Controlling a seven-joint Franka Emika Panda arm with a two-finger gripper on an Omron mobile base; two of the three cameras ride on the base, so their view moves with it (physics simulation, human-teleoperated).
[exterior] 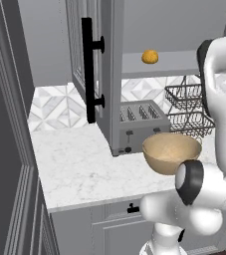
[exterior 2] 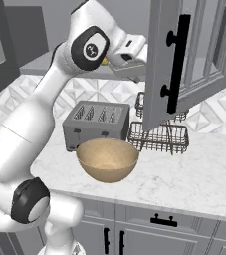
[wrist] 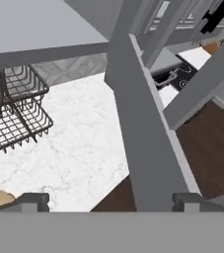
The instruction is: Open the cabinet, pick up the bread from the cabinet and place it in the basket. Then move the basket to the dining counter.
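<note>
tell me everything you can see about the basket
The basket is a tan, smooth, round bowl-shaped vessel with a speckled matte inside. It sits upright and empty on the marble worktop near its front edge, just in front of the toaster, with the wire rack behind to one side. Nothing grips it.

In the left base view the arm covers the right side of the wire rack [exterior: 186, 107] and the basket's [exterior: 170, 152] lower right rim. In the right base view the bread [exterior 2: 104, 61] shows as a sliver behind the arm, and the cabinet door [exterior 2: 176, 60] hides part of the rack.
</note>
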